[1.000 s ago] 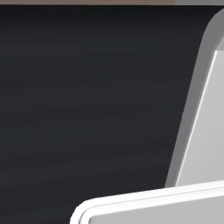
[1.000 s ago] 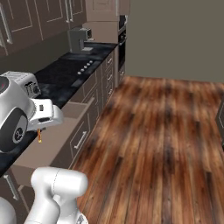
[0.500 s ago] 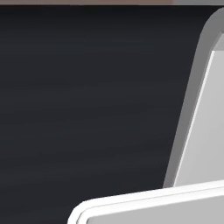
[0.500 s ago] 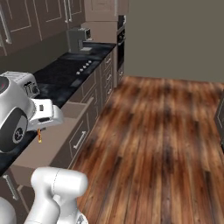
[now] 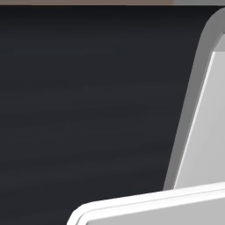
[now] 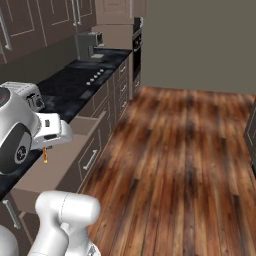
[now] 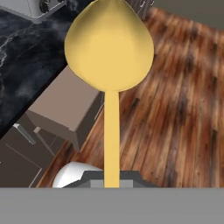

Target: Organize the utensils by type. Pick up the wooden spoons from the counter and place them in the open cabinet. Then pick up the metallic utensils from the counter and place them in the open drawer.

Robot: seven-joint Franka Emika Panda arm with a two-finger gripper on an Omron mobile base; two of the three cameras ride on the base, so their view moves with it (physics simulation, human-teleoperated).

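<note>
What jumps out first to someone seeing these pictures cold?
A big yellow spoon head looms in the hand view, its thin handle clamped in the shut gripper. Below it an open taupe drawer juts from the black marbled counter. The right base view shows warm wooden flooring.

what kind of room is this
A home kitchen, rendered: a glossy black marble-veined counter with a built-in cooktop, taupe panelled base cabinets with an open drawer, a silver toaster, and wood plank flooring.
</note>
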